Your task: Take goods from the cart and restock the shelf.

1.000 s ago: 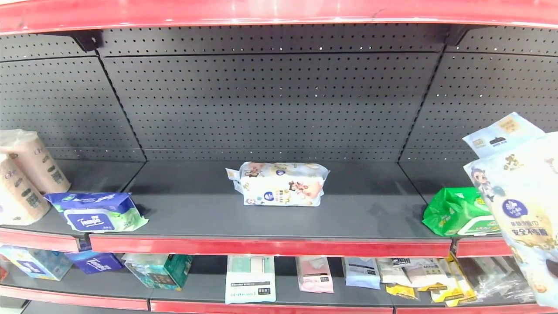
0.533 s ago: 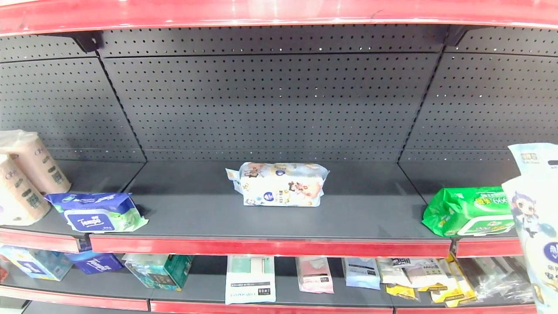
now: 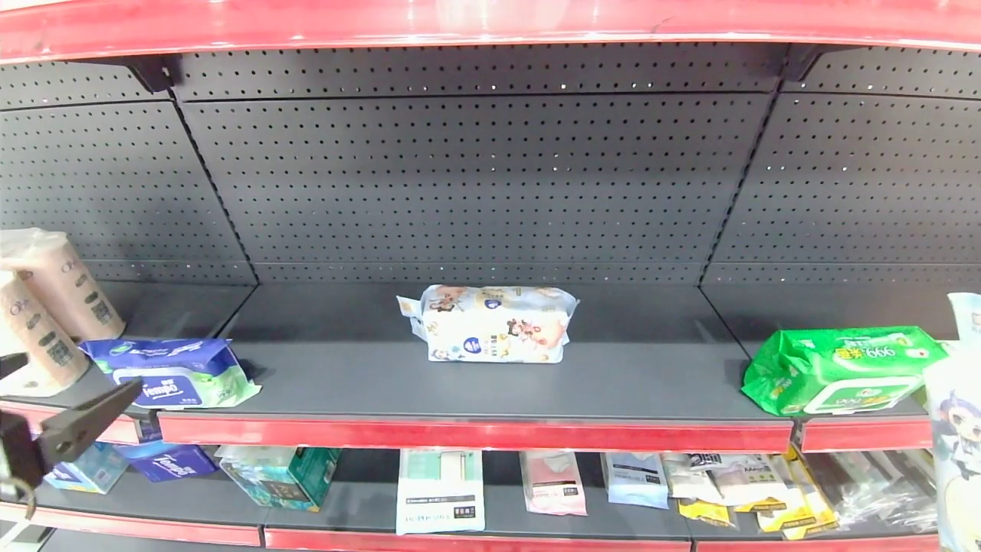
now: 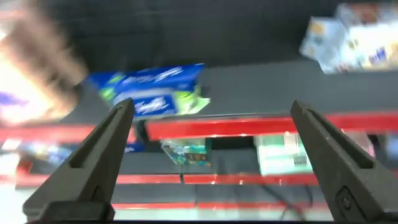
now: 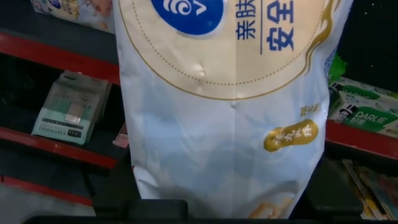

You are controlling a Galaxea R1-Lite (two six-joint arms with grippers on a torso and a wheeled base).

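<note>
Left pincer (image 4: 211,106) spread wide, empty, low near the blue pack (image 3: 172,373). Shelf (image 3: 345,383) middle bay: one white pack (image 3: 490,323), bare room beside it. Green pack (image 3: 835,369) sits next bay over. Right pincer (image 5: 224,190) clamps my wipes pack (image 3: 954,437), far right, not yet on the shelf. I'd carry it over the red lip (image 3: 475,433) and set it flat beside the white one.

A cartoon-printed wipes pack (image 3: 490,323) lies in the middle of the grey shelf (image 3: 651,376), well apart from a blue wipes pack (image 3: 172,373) on the left and a green wipes pack (image 3: 839,369) on the right. A white cartoon bag (image 3: 958,437) is held up by the right gripper at the right edge.
</note>
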